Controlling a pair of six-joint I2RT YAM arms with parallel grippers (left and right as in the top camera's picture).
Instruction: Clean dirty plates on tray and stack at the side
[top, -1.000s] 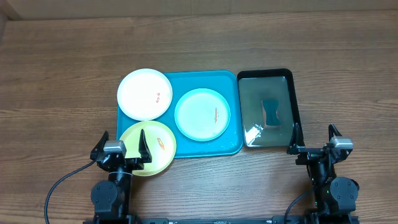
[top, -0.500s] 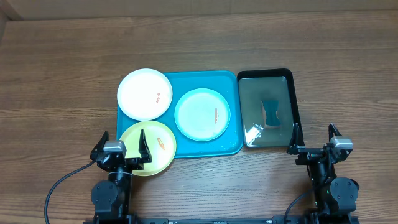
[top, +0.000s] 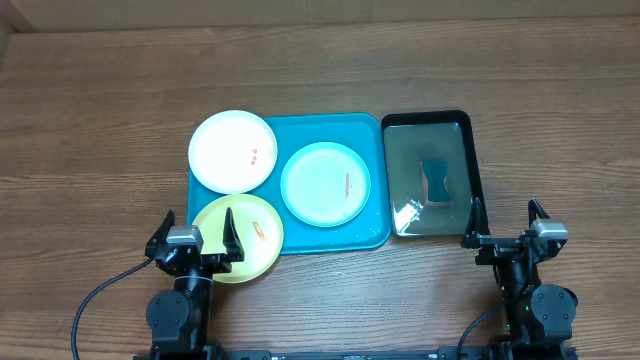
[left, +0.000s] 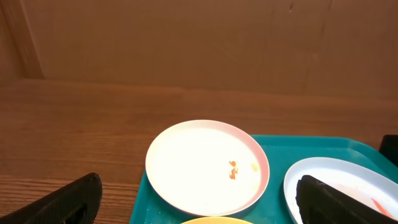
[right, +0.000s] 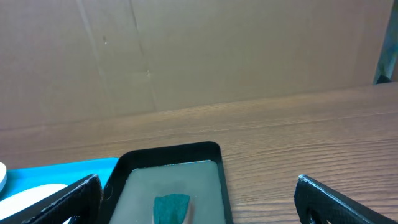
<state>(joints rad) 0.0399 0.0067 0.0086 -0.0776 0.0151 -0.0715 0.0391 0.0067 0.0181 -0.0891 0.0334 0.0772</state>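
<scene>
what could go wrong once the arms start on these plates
1. The white plate and yellow-green plate overhang the teal tray's rim, so pressing an overhanging edge could tip them.
2. One finger of the open left pincer overlaps the yellow-green plate in the overhead view, and a low forward move may shove it.
3. The open right pincer sits by the black tray's near corner. A bump might slosh what looks like liquid around the sponge.
</scene>
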